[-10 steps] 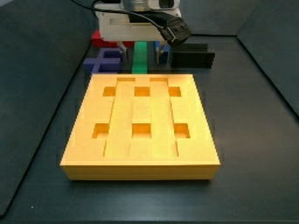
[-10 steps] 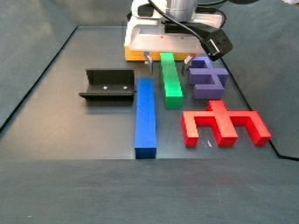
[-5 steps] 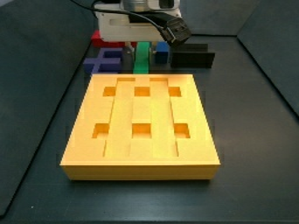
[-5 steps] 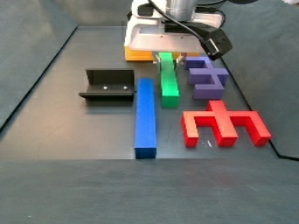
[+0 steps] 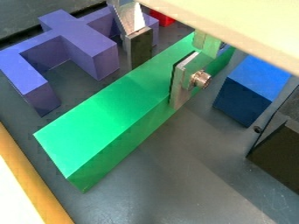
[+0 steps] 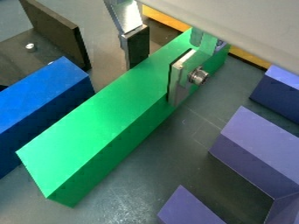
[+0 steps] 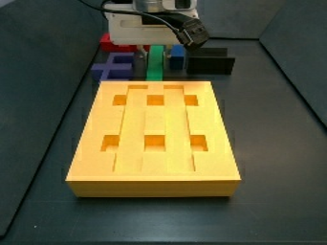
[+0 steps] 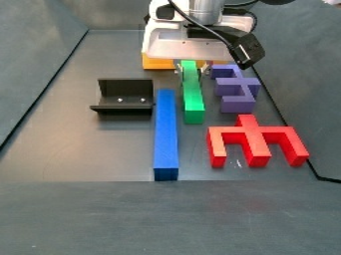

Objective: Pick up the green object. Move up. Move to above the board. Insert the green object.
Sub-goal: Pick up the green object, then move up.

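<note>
The green object (image 8: 193, 91) is a long, straight rectangular bar, plain and solid. It lies flat on the bench. In both wrist views (image 5: 117, 125) (image 6: 121, 116) the end effector (image 6: 162, 56) straddles the middle of the bar, with a silver finger (image 6: 184, 77) at each long side. The board (image 7: 155, 137) is a thick yellow-orange slab with lengthwise grooves and six square recesses, all unfilled. It lies flat, just beyond one end of the bar.
</note>
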